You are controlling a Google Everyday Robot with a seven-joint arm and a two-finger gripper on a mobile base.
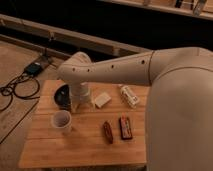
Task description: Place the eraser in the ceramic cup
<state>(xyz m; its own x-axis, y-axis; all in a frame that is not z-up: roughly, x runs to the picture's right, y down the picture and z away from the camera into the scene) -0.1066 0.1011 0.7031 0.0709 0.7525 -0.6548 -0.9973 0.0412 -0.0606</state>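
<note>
From my station I see the arm (115, 67) reaching across the far side of the bench (75, 150) and bending down toward the far left corner. The gripper (76, 105) hangs there, just beside a dark bowl (61, 95). I cannot tell whether it is apart or together, and I see nothing in it. The eraser (125, 127) lies flat toward the near right part of the bench, well apart from the gripper. A reddish-brown piece (108, 132) lies just to its left. The cup (62, 121) stands upright near the left edge, on the near side of the bowl. A cream block (102, 99) sits mid-bench near the far edge, and a white packet (129, 95) lies to its right.
</note>
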